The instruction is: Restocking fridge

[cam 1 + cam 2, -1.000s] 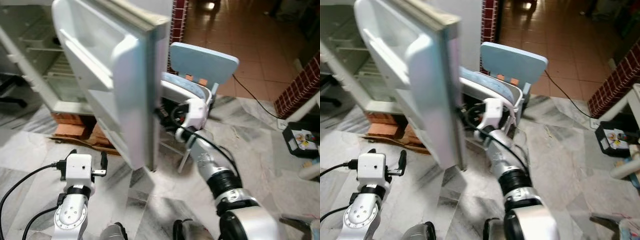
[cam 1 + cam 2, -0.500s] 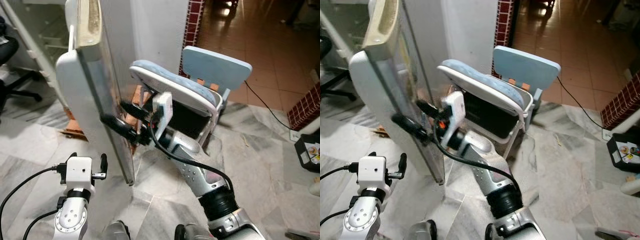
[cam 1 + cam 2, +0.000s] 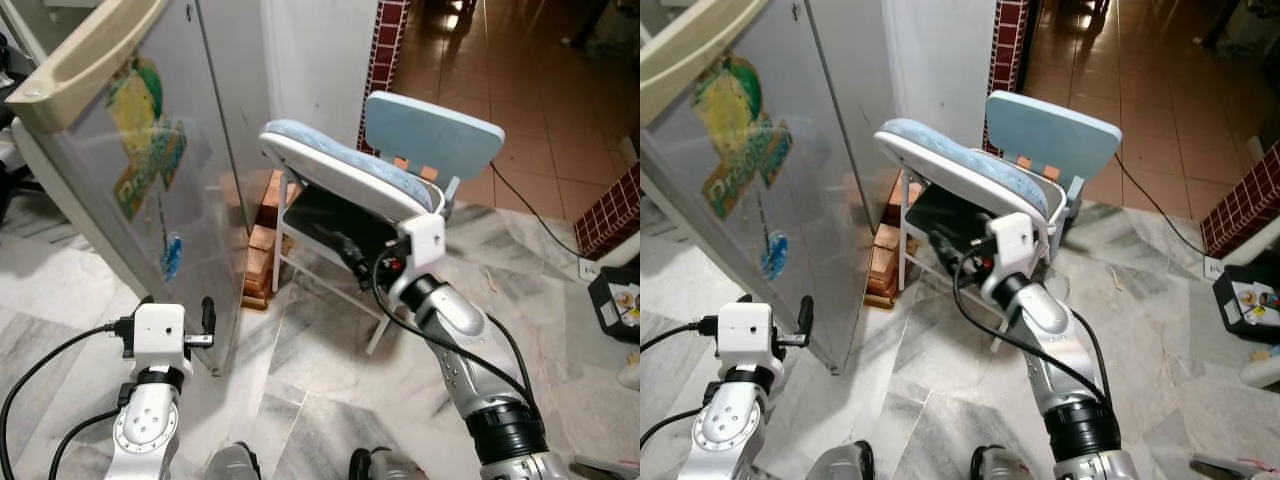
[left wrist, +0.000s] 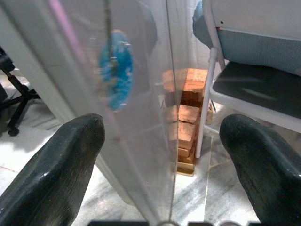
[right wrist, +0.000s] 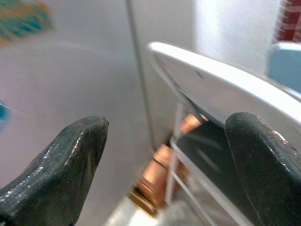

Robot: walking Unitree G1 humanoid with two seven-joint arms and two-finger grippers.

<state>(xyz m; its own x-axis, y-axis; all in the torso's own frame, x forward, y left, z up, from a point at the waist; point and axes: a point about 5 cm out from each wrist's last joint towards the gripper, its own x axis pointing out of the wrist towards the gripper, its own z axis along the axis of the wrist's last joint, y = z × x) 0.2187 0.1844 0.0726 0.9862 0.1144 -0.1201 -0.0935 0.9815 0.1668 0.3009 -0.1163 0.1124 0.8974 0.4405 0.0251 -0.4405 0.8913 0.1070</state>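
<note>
Fridge door (image 3: 130,170) partly open, right hand (image 3: 345,245) spread beneath blue chair (image 3: 400,150), left hand (image 3: 175,310) spread by door

Both arms are silver metal with black ring joints. Each wrist carries a white box-shaped housing. Black cables run along them. The left gripper (image 3: 177,312) and the right gripper (image 3: 335,243) have long glossy black fingers (image 4: 56,167).
</note>
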